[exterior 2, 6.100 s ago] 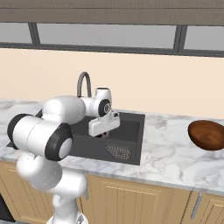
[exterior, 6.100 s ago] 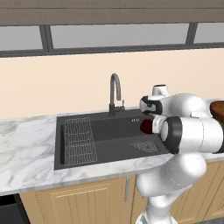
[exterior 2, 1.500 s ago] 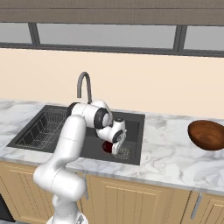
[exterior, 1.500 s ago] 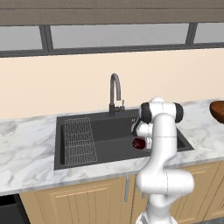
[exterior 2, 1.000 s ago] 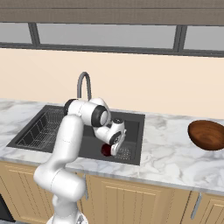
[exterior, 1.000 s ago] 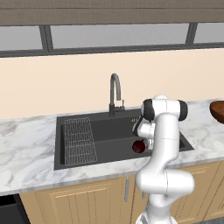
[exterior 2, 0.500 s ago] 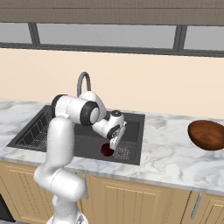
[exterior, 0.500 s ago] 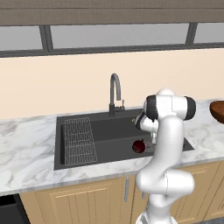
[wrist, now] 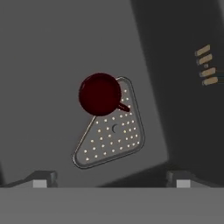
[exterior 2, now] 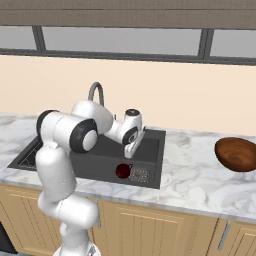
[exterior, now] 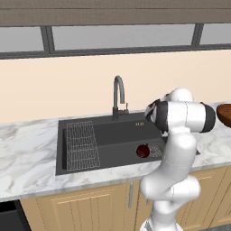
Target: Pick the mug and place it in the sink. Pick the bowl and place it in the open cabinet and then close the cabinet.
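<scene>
A long white marble counter (exterior: pixel 27 149) with grey veining runs along the wall, over light wooden cabinet fronts (exterior: pixel 81 210). A dark grey sink (exterior: pixel 108 135) is set into it, with a wire rack (exterior: pixel 82 145) in its left part and a curved dark faucet (exterior: pixel 118 95) at the back rim. A small dark red mug (exterior: pixel 142 150) stands upright on the basin floor, partly over the perforated drain (wrist: pixel 111 135). To the right, well apart from the sink, a wide reddish-brown bowl (exterior 2: pixel 236 154) rests on the marble.

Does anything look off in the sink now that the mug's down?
Nothing stands out. The mug sits upright on the sink floor, partly over the drain, apart from the open gripper.
</scene>
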